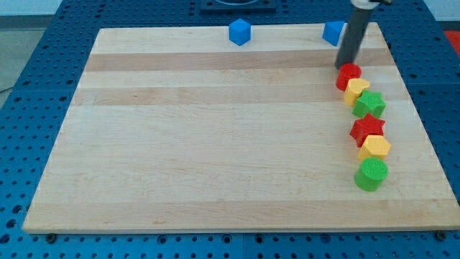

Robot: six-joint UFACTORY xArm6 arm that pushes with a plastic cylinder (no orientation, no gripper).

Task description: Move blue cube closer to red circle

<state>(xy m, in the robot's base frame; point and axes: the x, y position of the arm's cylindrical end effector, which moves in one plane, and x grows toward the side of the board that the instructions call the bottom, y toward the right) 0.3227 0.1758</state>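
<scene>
The blue cube [239,32], a small plastic-looking block, is sitting near the wooden board's [215,144] far edge, at about twelve o'clock from the board's middle, well apart from everything else. The red circle [349,75], a short red cylinder, is lying at roughly two o'clock, heading a column of blocks running down the view's right side.

In the camera view, that column is reading from top to bottom: the red cylinder, a yellow block [357,90] touching it, a green star [370,104], a red star [368,128], a yellow hexagon-like block [374,147] and a green cylinder [371,174]. A second blue block [333,32], its shape partly hidden, is resting at the far edge, just beside the rod at its ten o'clock.

There are no jaws on this arm, so nothing is being clenched or released; the dark rod [352,36] is simply standing on the board. My tip [343,67] is sitting just at eleven o'clock of the red cylinder, seemingly touching or nearly so, and well apart from the blue cube, which lies at about ten o'clock from the tip.

I judge the push is not yet starting: to send the cube toward three o'clock, my tip is needing to get round to the cube's nine o'clock side.
</scene>
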